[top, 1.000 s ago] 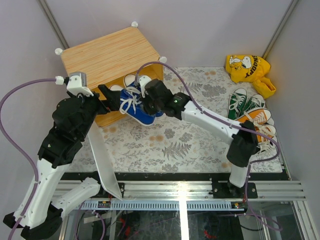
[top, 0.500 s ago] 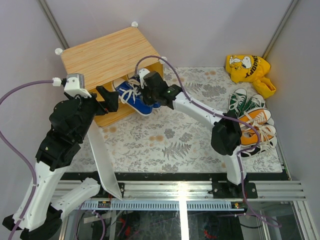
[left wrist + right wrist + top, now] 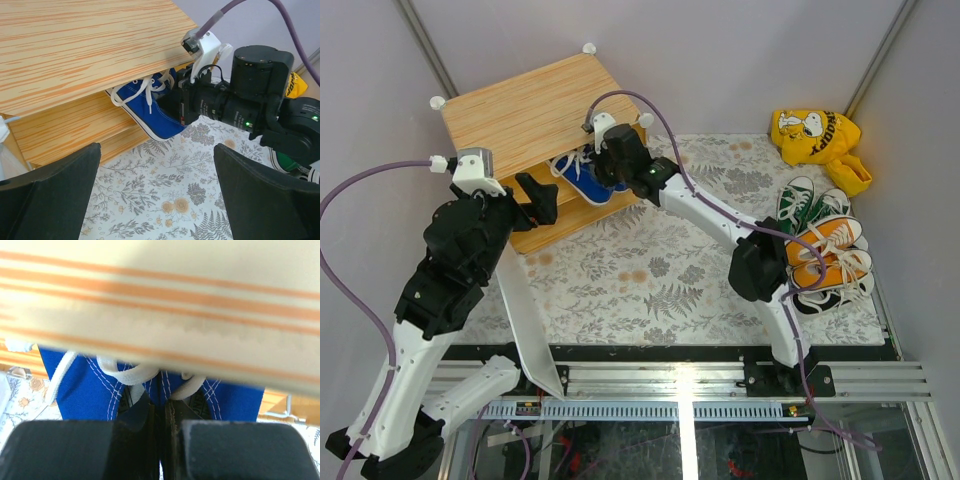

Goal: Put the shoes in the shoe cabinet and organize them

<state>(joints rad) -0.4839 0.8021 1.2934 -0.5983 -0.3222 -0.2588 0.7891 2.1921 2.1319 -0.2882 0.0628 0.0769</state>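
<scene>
The shoe cabinet with a wood-grain top stands at the back left, its white door swung open toward me. My right gripper is shut on a pair of blue sneakers and holds them at the cabinet's opening, partly under the top. In the left wrist view the blue sneakers poke out under the cabinet top. In the right wrist view the fingers pinch the blue sneakers together. My left gripper is open and empty beside the cabinet front.
Green sneakers, orange sneakers and white sneakers lie at the right edge of the floral mat. A yellow dog-print bag lies at the back right. Grey walls close in both sides.
My right gripper has pushed the blue sneakers further back into the cabinet's opening. The left arm has hardly moved.
</scene>
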